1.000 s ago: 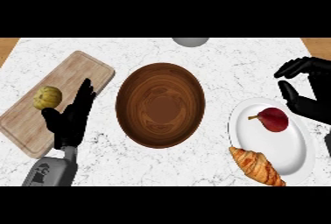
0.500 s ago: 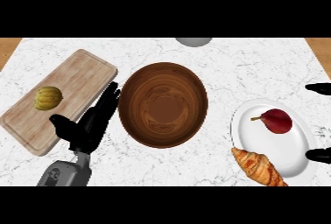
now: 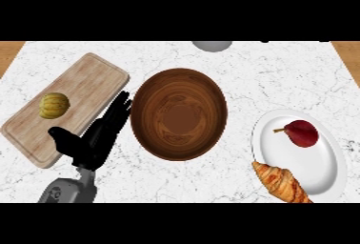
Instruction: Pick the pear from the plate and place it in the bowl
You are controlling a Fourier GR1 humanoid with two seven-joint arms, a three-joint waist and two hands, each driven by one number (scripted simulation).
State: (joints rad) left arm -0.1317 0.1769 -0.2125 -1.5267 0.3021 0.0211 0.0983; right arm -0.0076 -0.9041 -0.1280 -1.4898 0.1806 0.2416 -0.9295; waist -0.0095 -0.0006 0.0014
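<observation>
The big change is on the right side. A second ago the right hand was up over the plate (image 3: 318,162), close to the pear (image 3: 302,133). Half a second ago only little bits of it showed at the edge. Now the right hand is gone from the view, so I cannot tell if its fingers are apart or together. The pear has not moved. It lies on the upper part of the white plate, with its stem pointing to the left, and nothing is touching it. A croissant (image 3: 282,183) lies on the low edge of the same plate. I think this means the pear has not been picked up yet, so the job is still at its start. The left hand (image 3: 98,136) has moved too. It has slid closer to the brown bowl (image 3: 179,114), and its fingers (image 3: 121,108) are straight and apart, holding nothing, with the tips just beside the bowl's left rim. That hand is well apart from the pear, with the whole bowl between them. The bowl has nothing in it. A wooden board (image 3: 81,88) with a small yellow fruit (image 3: 54,105) on it lies on the surface (image 3: 281,76) to the left.
</observation>
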